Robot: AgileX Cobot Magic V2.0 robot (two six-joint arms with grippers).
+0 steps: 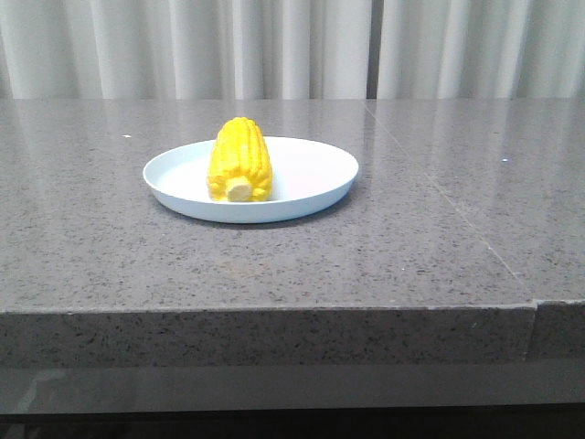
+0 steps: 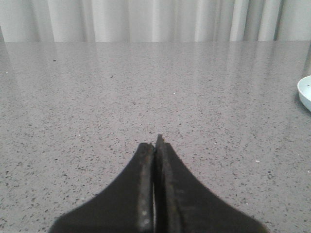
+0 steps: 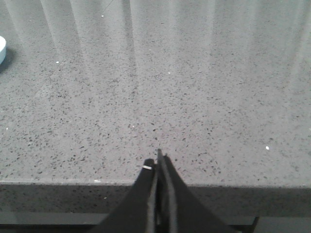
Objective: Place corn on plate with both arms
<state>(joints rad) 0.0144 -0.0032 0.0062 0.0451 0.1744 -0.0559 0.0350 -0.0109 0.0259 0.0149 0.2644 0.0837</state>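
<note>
The yellow corn [image 1: 240, 158] lies on the pale blue-white plate [image 1: 315, 178] in the middle of the grey stone table, its cream stub end towards me. Neither arm shows in the front view. My left gripper [image 2: 155, 142] is shut and empty, well above bare table; the plate's rim [image 2: 305, 91] shows at the edge of its view. My right gripper [image 3: 158, 159] is shut and empty, near the table's front edge; a sliver of the plate [image 3: 2, 48] shows at the edge of its view.
The grey speckled stone table [image 1: 439, 238] has a seam running towards its front right. White curtains [image 1: 274, 46] hang behind the table. The table's front edge [image 3: 73, 183] lies just under the right gripper.
</note>
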